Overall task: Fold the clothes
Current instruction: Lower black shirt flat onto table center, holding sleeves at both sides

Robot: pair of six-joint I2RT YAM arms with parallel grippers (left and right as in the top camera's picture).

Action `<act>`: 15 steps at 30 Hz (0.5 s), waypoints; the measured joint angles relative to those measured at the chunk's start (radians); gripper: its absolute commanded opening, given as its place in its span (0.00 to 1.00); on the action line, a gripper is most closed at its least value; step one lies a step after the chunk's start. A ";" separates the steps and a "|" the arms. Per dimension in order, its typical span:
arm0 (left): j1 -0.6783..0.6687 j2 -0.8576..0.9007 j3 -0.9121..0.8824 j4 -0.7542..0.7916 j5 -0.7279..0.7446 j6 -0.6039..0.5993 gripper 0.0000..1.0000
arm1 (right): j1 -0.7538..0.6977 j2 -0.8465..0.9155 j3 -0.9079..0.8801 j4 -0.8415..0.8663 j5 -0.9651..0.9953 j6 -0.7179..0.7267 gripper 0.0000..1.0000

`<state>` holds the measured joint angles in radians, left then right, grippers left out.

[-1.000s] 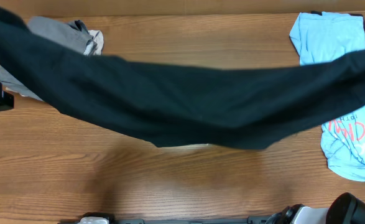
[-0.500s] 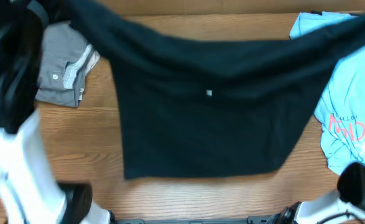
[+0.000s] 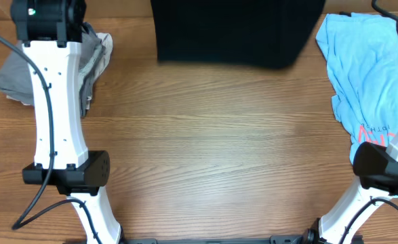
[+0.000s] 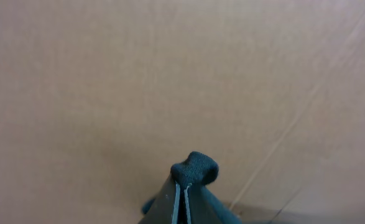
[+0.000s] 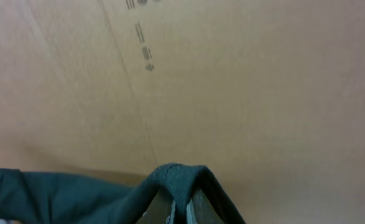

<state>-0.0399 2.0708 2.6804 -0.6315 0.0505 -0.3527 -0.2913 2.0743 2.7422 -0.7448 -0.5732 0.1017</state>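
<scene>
A dark navy garment (image 3: 238,30) hangs at the top middle of the overhead view, its lower edge above the table's far side. My left gripper (image 4: 183,190) is shut on a bunched corner of the navy garment (image 4: 195,168) in the left wrist view. My right gripper (image 5: 181,208) is shut on another corner of it (image 5: 177,177), with more navy cloth trailing left. Both grippers' fingertips are out of the overhead view, beyond its top edge. Both wrist views face a plain brown cardboard surface.
A grey garment (image 3: 93,57) lies crumpled at the far left, partly under the left arm (image 3: 56,102). A light blue shirt (image 3: 365,68) with red print lies at the far right partly under the right arm. The wooden table (image 3: 219,149) fills the middle.
The navy garment, stretched across the table a second ago, has been carried away toward the far edge. Both arms have reached forward with it.
</scene>
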 measured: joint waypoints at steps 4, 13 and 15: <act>0.008 -0.012 0.011 -0.120 0.013 0.005 0.04 | -0.003 -0.005 0.002 -0.080 0.005 0.004 0.04; 0.009 0.031 0.014 -0.556 0.011 0.069 0.04 | 0.017 0.103 -0.023 -0.479 0.004 -0.051 0.04; 0.009 0.063 0.014 -0.636 0.003 0.074 0.04 | 0.019 0.133 -0.049 -0.561 0.006 -0.060 0.04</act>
<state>-0.0307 2.1334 2.6949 -1.2678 0.0536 -0.2783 -0.2722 2.2070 2.6930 -1.3056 -0.5674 0.0418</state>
